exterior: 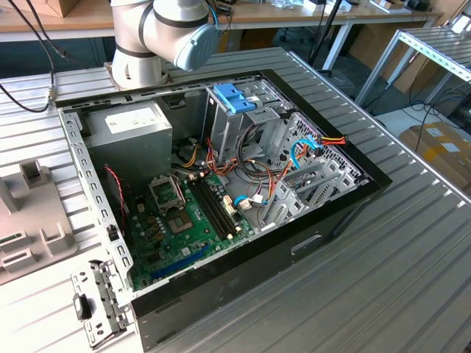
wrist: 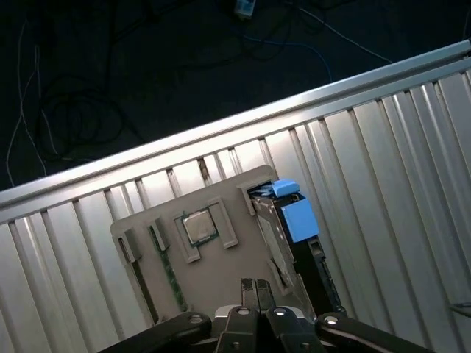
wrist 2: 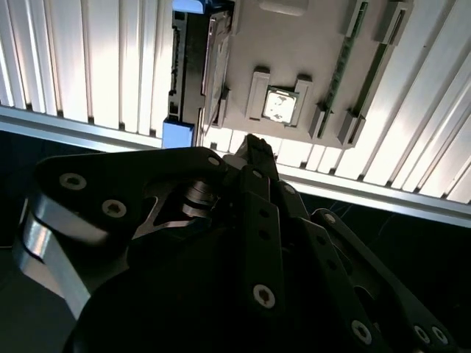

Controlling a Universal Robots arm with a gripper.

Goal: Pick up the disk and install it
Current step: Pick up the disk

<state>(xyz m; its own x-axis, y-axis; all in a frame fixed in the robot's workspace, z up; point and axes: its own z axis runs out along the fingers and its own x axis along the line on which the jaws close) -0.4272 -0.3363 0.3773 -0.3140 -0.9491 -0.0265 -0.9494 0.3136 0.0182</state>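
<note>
My jaws [wrist: 255, 288] are pressed together on nothing, hanging over one grey holder [wrist: 221, 272] on the ribbed table [wrist: 383, 147]. Its slots keep parts on edge where I can get at them. There are what look like two memory sticks [wrist: 168, 273] and one processor chip [wrist: 197, 226] flat in its pocket. Then the one disk [wrist: 272, 234] stands upright, two blue tabs [wrist: 298, 218] alongside.

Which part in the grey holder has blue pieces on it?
The disk, standing on edge at the holder's side; the chip and green memory sticks have no blue.
</note>
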